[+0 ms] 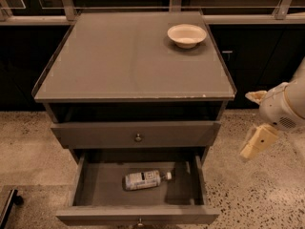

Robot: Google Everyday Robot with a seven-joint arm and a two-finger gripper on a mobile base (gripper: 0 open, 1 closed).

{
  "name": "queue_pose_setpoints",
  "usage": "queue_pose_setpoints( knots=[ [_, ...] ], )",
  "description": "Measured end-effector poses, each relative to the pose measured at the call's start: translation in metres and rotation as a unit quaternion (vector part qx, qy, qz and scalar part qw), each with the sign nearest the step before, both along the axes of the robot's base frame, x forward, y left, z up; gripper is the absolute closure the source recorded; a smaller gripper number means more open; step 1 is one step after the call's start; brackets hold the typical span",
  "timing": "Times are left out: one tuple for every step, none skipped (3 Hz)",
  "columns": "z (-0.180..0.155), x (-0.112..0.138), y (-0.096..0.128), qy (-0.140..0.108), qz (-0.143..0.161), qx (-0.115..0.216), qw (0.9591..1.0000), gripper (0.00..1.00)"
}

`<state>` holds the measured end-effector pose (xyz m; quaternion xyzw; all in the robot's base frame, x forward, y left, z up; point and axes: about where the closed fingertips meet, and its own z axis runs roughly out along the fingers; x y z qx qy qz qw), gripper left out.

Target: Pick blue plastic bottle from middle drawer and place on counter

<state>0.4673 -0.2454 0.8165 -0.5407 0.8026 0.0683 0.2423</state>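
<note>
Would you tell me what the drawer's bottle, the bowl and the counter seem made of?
The blue plastic bottle looks like thin plastic with a pale printed label. The bowl looks glazed ceramic or plastic: smooth, cream. The counter looks matte grey laminate, chipped pale along its front edge. The gripper hangs open right of the middle drawer.

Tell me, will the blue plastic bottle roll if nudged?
Probably: the blue plastic bottle lies on its side on the flat floor of the middle drawer. Small and plastic, likely light. The gripper hangs right of the drawer, apart.
</note>
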Motion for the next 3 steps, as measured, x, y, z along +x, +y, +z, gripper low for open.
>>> queue_pose_setpoints(
  knots=[
    [-0.046,-0.007,0.016,0.010,-0.016,0.054,0.9984,0.00],
    [-0.099,-0.014,0.043,0.010,-0.033,0.102,0.9942,0.00],
    [-0.160,-0.021,0.070,0.024,-0.047,0.147,0.9878,0.00]
  ],
)
